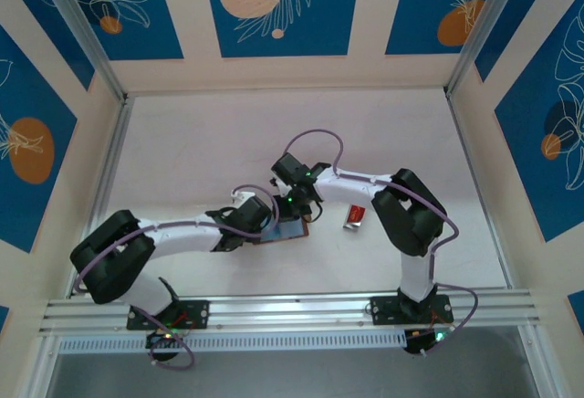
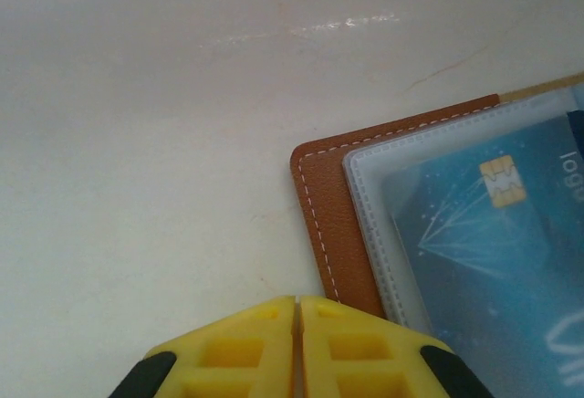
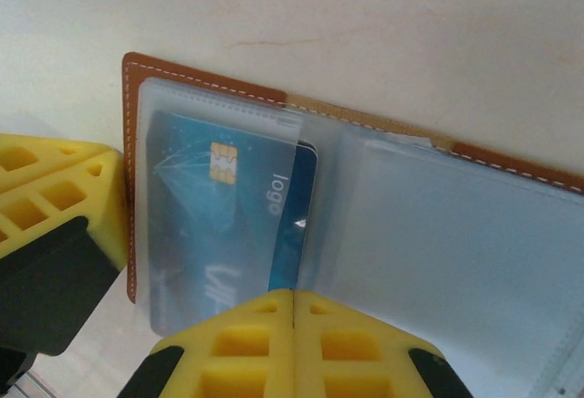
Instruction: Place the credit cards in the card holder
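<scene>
The card holder (image 1: 285, 231) lies open and flat on the table, brown cover (image 3: 133, 142) down and clear sleeves up. A blue credit card (image 3: 228, 206) with a gold chip sits mostly inside the left sleeve, with a dark strip of its right edge sticking out. My right gripper (image 3: 293, 297) is shut, its tips at that card's near edge. My left gripper (image 2: 298, 302) is shut too, its tips over the brown border (image 2: 333, 197) of the holder, beside the blue card (image 2: 484, 252). A red credit card (image 1: 355, 216) lies on the table right of the holder.
The left gripper's yellow fingers (image 3: 55, 197) stand close beside the holder's left edge in the right wrist view. The right clear sleeve (image 3: 447, 243) has nothing in it. Metal rails (image 1: 292, 311) run along the near table edge, and patterned walls enclose the white table (image 1: 201, 142).
</scene>
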